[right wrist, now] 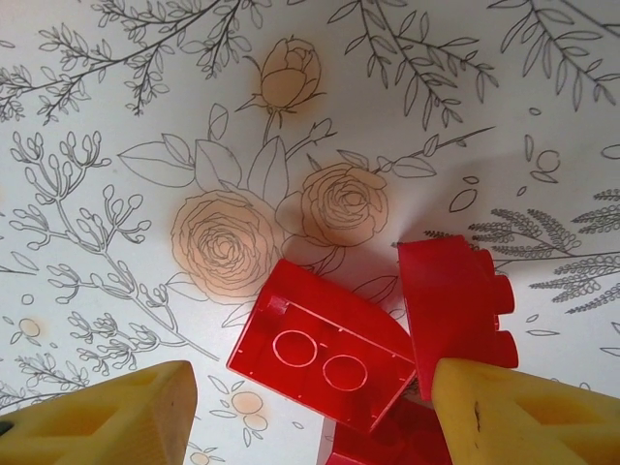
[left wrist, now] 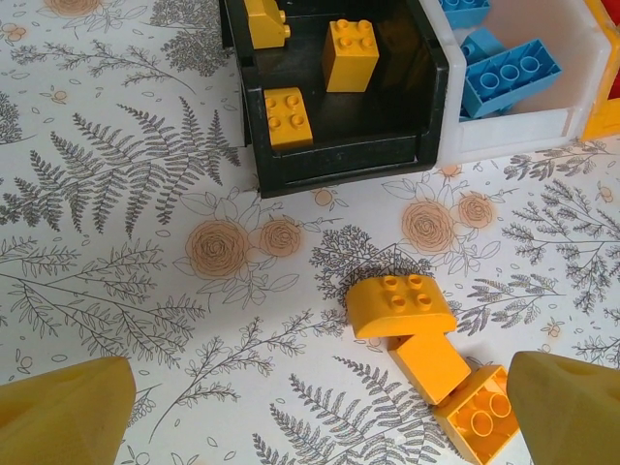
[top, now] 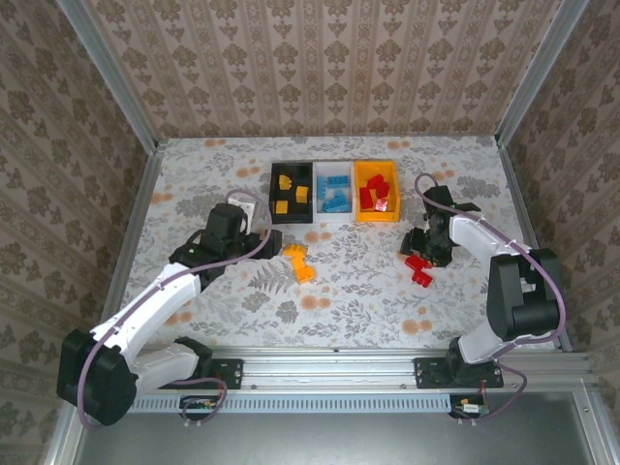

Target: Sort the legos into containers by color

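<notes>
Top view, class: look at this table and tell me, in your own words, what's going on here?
A sort of toy bricks by colour is under way. Yellow bricks lie in the black bin, blue bricks in the white bin, red bricks in the orange-yellow bin. The left pincer hangs open over three loose yellow bricks. The right pincer hangs open over a few loose red bricks. Neither holds anything.

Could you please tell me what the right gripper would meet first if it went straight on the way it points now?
Most likely the overturned red brick, lying between the right gripper's open fingers. A second red brick sits beside it, nearer one finger; depth is hard to judge.
</notes>
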### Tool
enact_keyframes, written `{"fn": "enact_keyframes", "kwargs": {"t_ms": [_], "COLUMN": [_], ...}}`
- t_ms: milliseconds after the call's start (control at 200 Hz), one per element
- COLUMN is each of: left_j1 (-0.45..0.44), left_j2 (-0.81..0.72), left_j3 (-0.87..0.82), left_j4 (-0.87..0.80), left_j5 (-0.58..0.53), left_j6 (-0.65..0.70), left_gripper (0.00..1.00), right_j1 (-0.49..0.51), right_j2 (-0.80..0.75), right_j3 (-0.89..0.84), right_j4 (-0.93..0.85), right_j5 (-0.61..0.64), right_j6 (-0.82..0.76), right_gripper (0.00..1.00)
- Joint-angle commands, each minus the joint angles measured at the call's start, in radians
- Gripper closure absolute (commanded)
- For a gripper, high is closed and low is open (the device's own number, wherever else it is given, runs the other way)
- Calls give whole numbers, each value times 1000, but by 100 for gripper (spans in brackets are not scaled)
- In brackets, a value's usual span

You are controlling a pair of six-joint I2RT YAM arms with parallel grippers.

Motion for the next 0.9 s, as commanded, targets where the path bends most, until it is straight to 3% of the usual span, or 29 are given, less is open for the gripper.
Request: {"fn": "enact_keyframes", "kwargs": {"t_ms": [0,140,640,890], "left_j1": [-6,-6,-6,-6], "left_j2": [-18,-22,-54,-64], "left_j3": [-8,-9,-47,-43], "left_j4": [6,1,21,11], "left_j5": [-9,-8,-12,-14], "left_j6": [6,13,25,30], "left_gripper": [0,0,0,0], "right_j1": [-13,-21,-48,-68], "right_j2": [26,-5,-129,-23], "right_j3": [3,8,5,14], "right_j4": [-27,-46,-59,-73], "right_j5": [67,146,224,201], "right_j6": [-18,-17,-11,-12], "right_gripper": [32,33,34,34]}}
